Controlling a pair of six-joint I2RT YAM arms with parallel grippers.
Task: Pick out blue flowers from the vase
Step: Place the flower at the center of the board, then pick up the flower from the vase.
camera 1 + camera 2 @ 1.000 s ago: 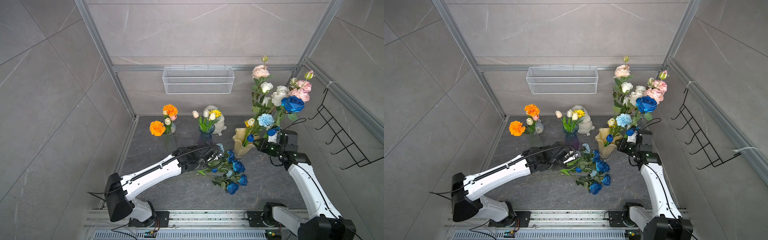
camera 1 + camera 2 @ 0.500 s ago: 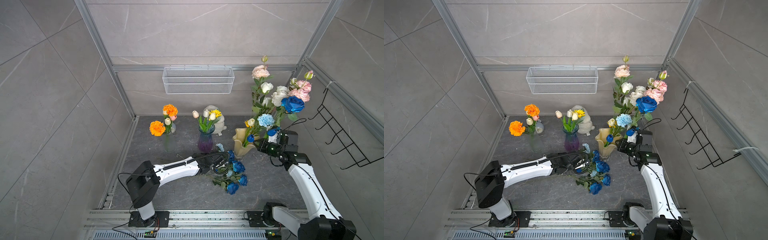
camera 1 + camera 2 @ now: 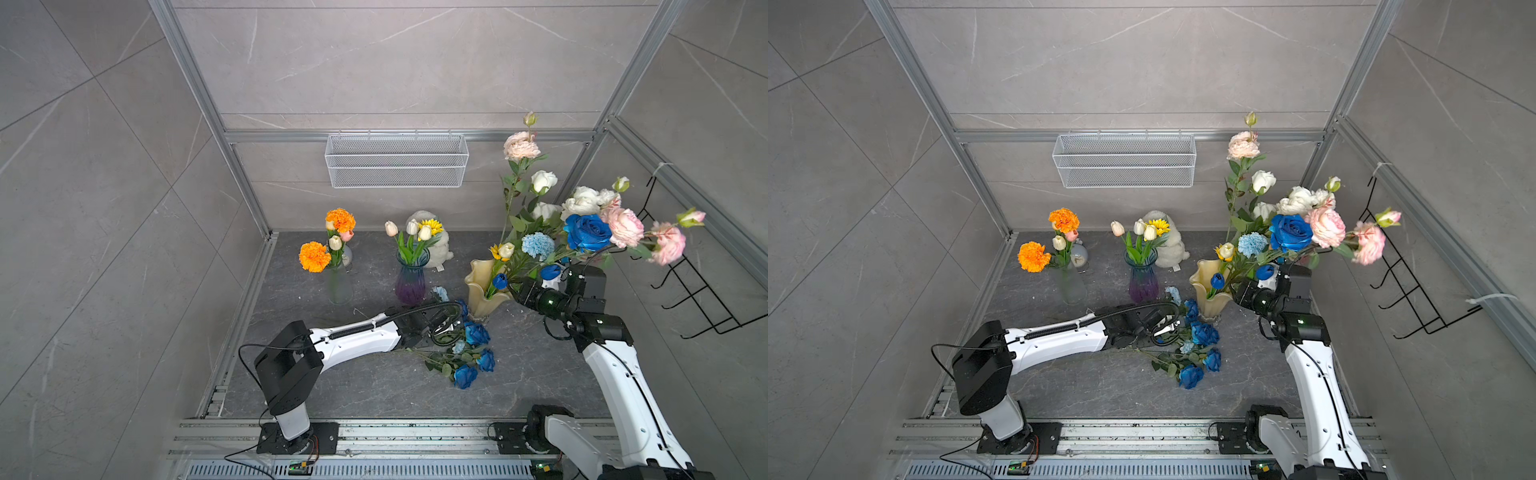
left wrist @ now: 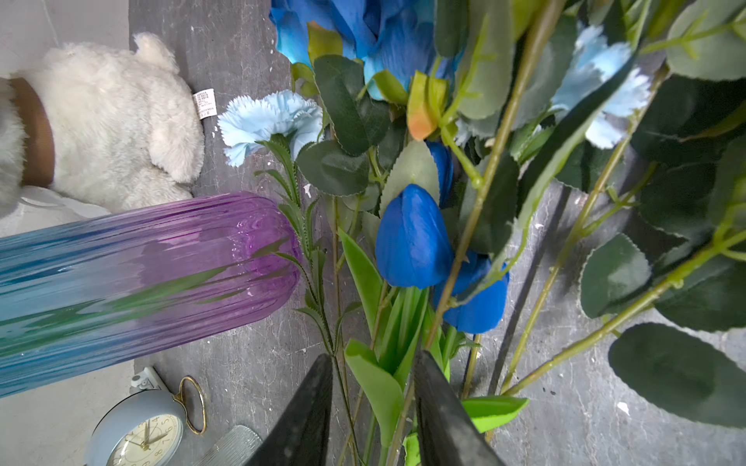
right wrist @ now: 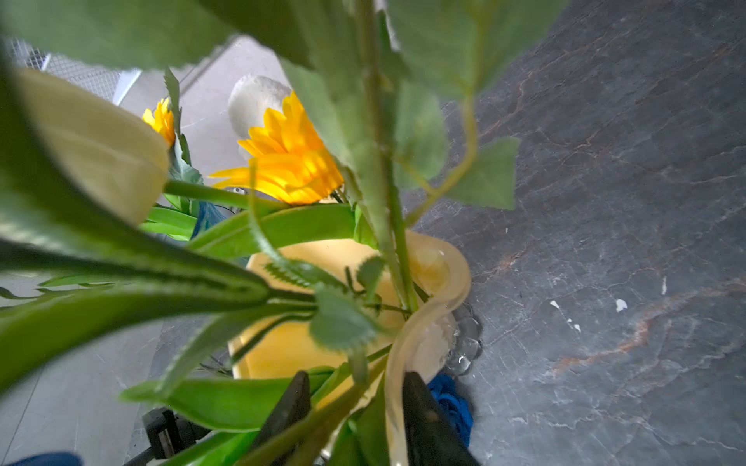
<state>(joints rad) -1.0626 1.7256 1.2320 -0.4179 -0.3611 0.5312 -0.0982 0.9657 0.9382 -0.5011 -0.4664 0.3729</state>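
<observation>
left gripper (image 4: 373, 359): jaws spread, tulip stems (image 4: 403, 318) loose between them | right gripper (image 5: 355, 377): jaws spread astride green stalks (image 5: 323, 413) at the vase (image 5: 444, 266) rim | blue flowers (image 3: 473, 334): heap lying mid-bench, beside the vase foot | blue rose (image 3: 588, 230), pale carnation (image 3: 537, 244), blue tulip (image 3: 500, 281): standing in the vase, near the bench's right edge

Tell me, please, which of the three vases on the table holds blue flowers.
The wavy-rimmed yellow vase, with a blue rose; the clear vase and purple vase hold none.
</observation>
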